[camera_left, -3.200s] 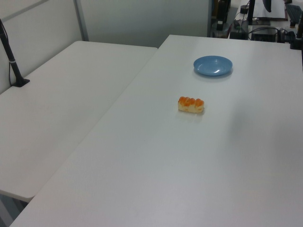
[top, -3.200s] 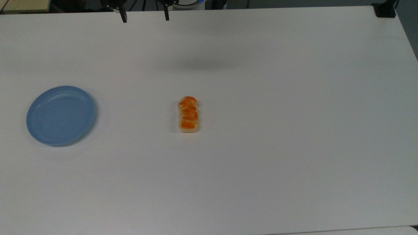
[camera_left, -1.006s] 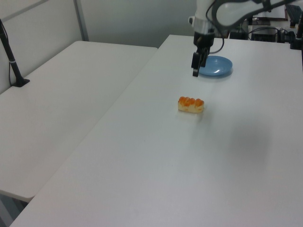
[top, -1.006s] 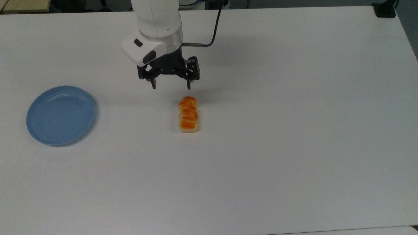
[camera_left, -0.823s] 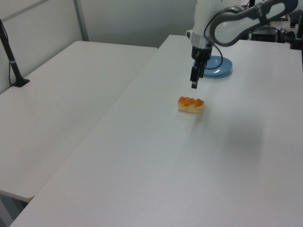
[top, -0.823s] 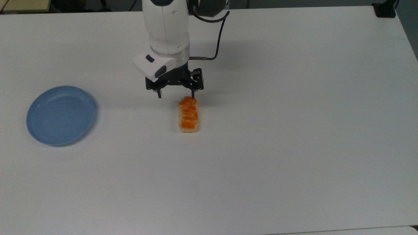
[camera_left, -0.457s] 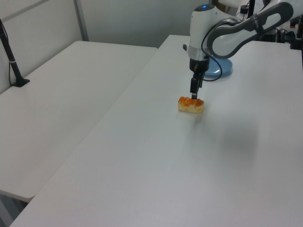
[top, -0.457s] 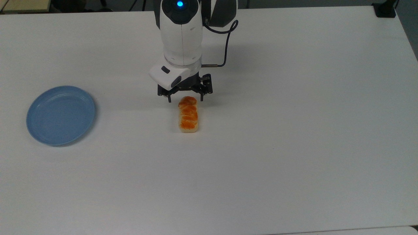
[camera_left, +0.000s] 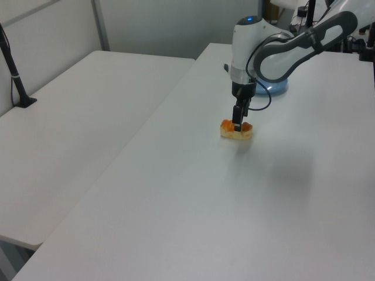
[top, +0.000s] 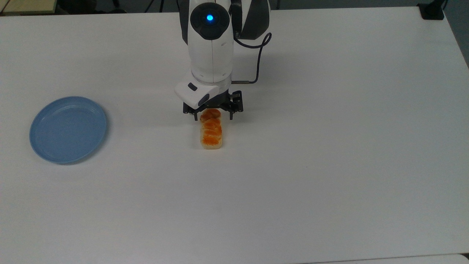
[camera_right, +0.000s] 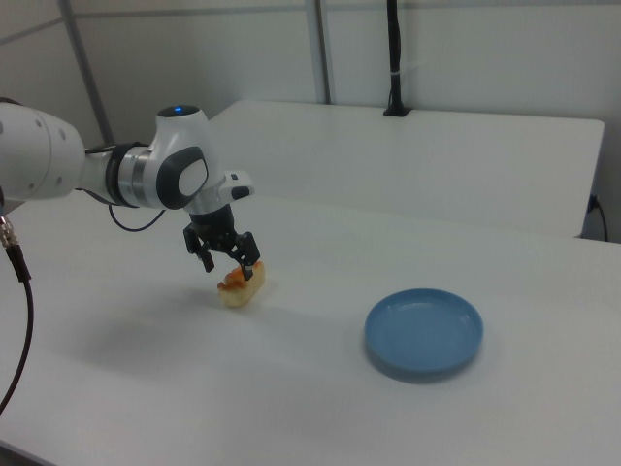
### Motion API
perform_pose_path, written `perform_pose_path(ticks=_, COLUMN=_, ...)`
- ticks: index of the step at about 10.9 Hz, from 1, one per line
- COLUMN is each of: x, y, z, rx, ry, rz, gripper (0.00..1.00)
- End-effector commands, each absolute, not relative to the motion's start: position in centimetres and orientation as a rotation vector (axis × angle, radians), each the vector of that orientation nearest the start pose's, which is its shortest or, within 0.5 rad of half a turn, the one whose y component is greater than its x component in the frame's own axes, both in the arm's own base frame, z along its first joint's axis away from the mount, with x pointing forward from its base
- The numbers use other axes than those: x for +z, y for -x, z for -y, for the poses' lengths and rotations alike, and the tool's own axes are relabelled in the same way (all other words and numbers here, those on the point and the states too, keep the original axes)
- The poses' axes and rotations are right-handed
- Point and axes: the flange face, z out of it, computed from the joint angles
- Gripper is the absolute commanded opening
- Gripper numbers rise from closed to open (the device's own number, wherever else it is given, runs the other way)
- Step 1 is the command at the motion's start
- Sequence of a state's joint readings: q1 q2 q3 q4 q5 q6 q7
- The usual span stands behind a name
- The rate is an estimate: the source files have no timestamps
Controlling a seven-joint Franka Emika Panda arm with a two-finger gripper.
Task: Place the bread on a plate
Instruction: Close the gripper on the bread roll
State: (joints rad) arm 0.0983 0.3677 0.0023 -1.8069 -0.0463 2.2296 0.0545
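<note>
Top view: orange-glazed bumpy bread

A lab: bare white tables, partition walls, and a clamped camera pole.

I am bringing the arm out from the top view's upper edge over the table, and the gripper is now coming down onto the far end of the bread. Its open fingers, earlier short of the loaf, are now straddling that end; I cannot quite tell whether they are touching it.
</note>
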Motion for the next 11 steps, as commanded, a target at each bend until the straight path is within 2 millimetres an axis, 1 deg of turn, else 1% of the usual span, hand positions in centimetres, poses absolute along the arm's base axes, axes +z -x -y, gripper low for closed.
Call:
perform_pose_path(ticks=1, x=33.4, y=-64.3, z=-7.4, rx=-0.108, ry=3.195, rz=0.122, gripper=1.0)
perform_pose_path(ticks=2, x=33.4, y=-64.3, z=-7.5, rx=-0.11, ry=3.201, rz=0.132, gripper=1.0)
perform_pose_path(ticks=4, x=32.6, y=-64.4, z=-7.5, rx=-0.096, ry=3.224, rz=0.145, gripper=1.0)
perform_pose_path(ticks=7, x=32.3, y=-64.4, z=-7.3, rx=-0.098, ry=3.26, rz=0.114, gripper=1.0)
perform_pose_path(ticks=8, x=31.7, y=-64.4, z=-7.2, rx=-0.083, ry=3.261, rz=0.106, gripper=0.88)
perform_pose_path(ticks=9, x=31.7, y=-64.4, z=-7.2, rx=-0.087, ry=3.258, rz=0.068, gripper=0.64)
perform_pose_path(ticks=10, x=32.0, y=-64.5, z=-7.1, rx=-0.098, ry=3.256, rz=-0.006, gripper=0.48)
perform_pose_path(ticks=11, x=32.5, y=-64.8, z=-7.2, rx=-0.117, ry=3.252, rz=-0.047, gripper=0.39)
